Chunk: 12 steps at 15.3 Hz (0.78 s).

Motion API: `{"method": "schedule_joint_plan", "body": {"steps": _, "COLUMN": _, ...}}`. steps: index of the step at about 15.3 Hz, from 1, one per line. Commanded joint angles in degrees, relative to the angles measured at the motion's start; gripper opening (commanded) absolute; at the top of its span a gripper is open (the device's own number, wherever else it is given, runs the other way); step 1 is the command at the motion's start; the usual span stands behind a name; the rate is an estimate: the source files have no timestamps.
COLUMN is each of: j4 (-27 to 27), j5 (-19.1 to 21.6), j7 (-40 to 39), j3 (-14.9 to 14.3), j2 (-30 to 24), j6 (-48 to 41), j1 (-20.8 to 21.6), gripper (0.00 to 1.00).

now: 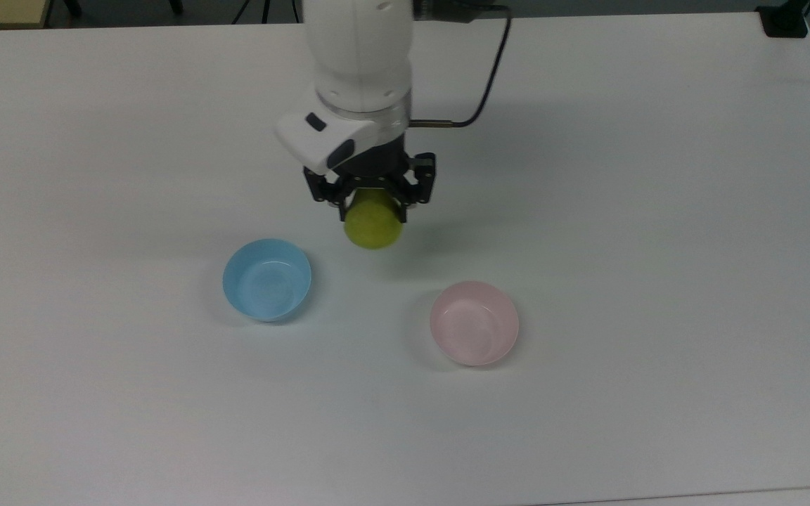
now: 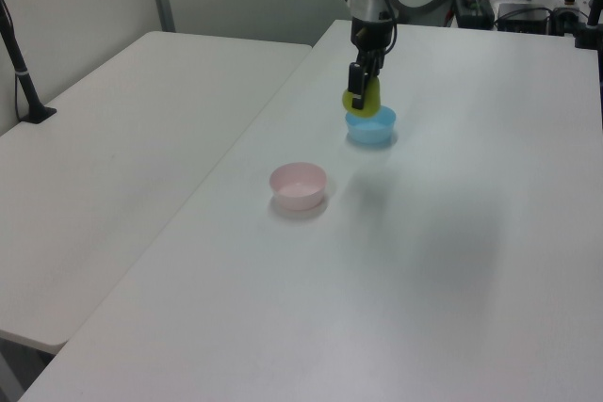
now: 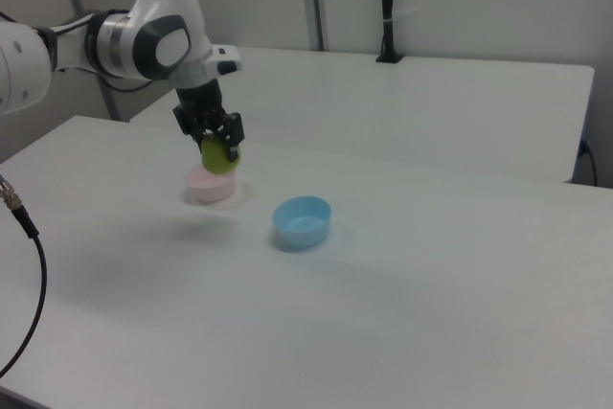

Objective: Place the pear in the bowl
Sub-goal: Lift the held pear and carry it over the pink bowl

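- Here the gripper (image 1: 373,204) is clenched on the pear (image 1: 373,226), its two dark fingers pressing the fruit's upper part from either side in the top view.
- The pear hangs in the air below the white arm (image 1: 359,63), clear of the table (image 1: 658,211); its faint shadow falls on the white tabletop just beyond it.
- In the top view the pear sits between the two bowls but farther up the picture than either, a little nearer the blue bowl (image 1: 266,280) on the top view's left than the bowl (image 1: 474,322) on the top view's right.
- In the left view the pear (image 2: 363,98) is held above the blue bowl's (image 2: 371,127) far rim as seen from there, with the gripper (image 2: 358,91) pointing straight down; the pink bowl (image 2: 299,184) stands nearer the camera and to the left view's left.
- In the right view the pear (image 3: 218,156) overlaps the upper edge of the pink bowl (image 3: 211,185), while the blue bowl (image 3: 302,221) stands to the right view's right, well apart from the gripper (image 3: 216,144).
- Both bowls stand upright on the table, apart from each other, and hold nothing.
- A dark cable (image 1: 486,77) runs from the arm's wrist and curves up the top view.
- A second white table (image 2: 122,138) adjoins the first on the left view's left.
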Motion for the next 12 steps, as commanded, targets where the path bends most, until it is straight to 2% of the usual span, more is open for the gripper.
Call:
{"method": "schedule_joint_plan", "body": {"steps": 1, "j4": 7.1, "j5": 1.4, "j7": 6.7, "j3": -1.8, "j2": 7.4, "j6": 2.3, "j1": 3.4, "gripper": 0.4}}
{"method": "schedule_joint_plan", "body": {"steps": 6, "j4": 7.5, "j5": 2.4, "j7": 12.2, "j3": -1.7, "j2": 12.1, "j6": 13.3, "j1": 5.9, "gripper": 0.4}}
{"method": "schedule_joint_plan", "body": {"steps": 12, "j4": 7.2, "j5": 2.4, "j7": 14.3, "j3": -1.4, "j2": 15.6, "j6": 18.9, "j1": 7.5, "gripper": 0.44}}
